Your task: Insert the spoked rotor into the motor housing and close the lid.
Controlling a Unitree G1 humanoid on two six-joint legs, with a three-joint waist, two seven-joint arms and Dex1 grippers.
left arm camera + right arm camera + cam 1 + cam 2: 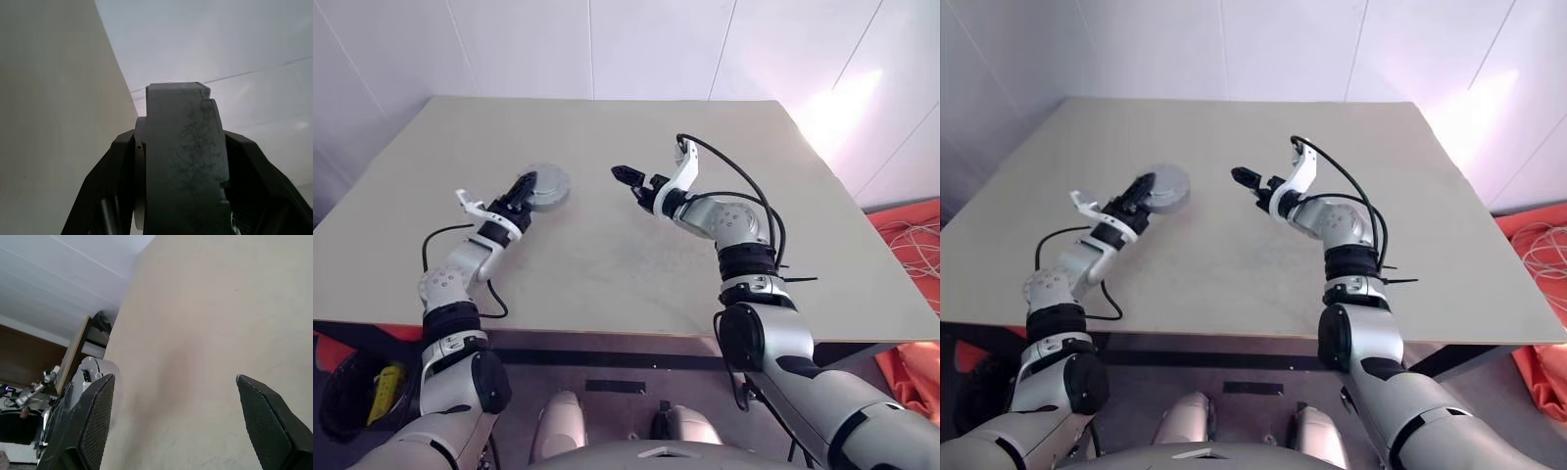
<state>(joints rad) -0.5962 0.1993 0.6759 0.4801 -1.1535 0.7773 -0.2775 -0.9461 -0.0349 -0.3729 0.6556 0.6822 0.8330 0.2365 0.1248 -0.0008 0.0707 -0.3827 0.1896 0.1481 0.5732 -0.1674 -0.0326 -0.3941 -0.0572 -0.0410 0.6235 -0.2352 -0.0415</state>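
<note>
Left pincer [521,190] clamped across the thick edge of the motor housing [546,186], grey cylinder wedged between both black fingers [105,181], held toward the tabletop's [607,264] left side, short of the far edge; lid apparently seated, not certain. Right pincer [625,176] near mid-tabletop, well apart from the housing, spread wide, gripping nothing. Probably heavy, rigid metal, smooth-walled, so likely slippery; best taken across the side wall, as gripped here, never by the thin rim.
</note>
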